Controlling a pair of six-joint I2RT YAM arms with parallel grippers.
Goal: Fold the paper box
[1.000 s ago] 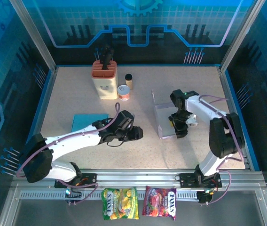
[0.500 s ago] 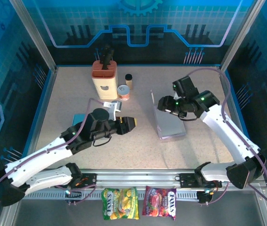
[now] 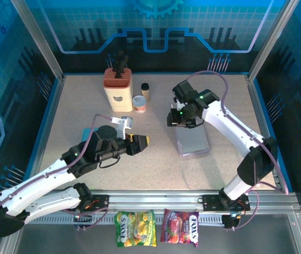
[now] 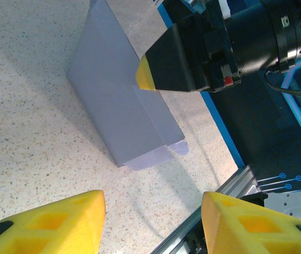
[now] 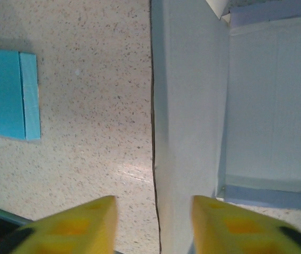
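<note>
On the speckled beige worktop [image 3: 87, 106], near its left edge, you have a flat blue sheet [image 3: 89, 132], partly covered by the left arm. To the right of it, the left gripper [image 3: 142, 142] hangs over the middle of the worktop. Its two yellow fingers [image 4: 60, 217] stand wide apart and hold nothing. This gripper points toward the pale lilac paper box [image 3: 194, 142], which is near it but apart, with bare worktop between them.

The box [image 4: 118, 116] lies right of the centre of the worktop, and one long wall stands up along its left side. The right gripper [image 3: 173, 118] is over this wall, toward its far end. In the right wrist view its yellow fingers [image 5: 71, 225] are apart, and the edge of the wall [image 5: 187, 106] runs between them. You cannot tell if they touch the paper.
</note>
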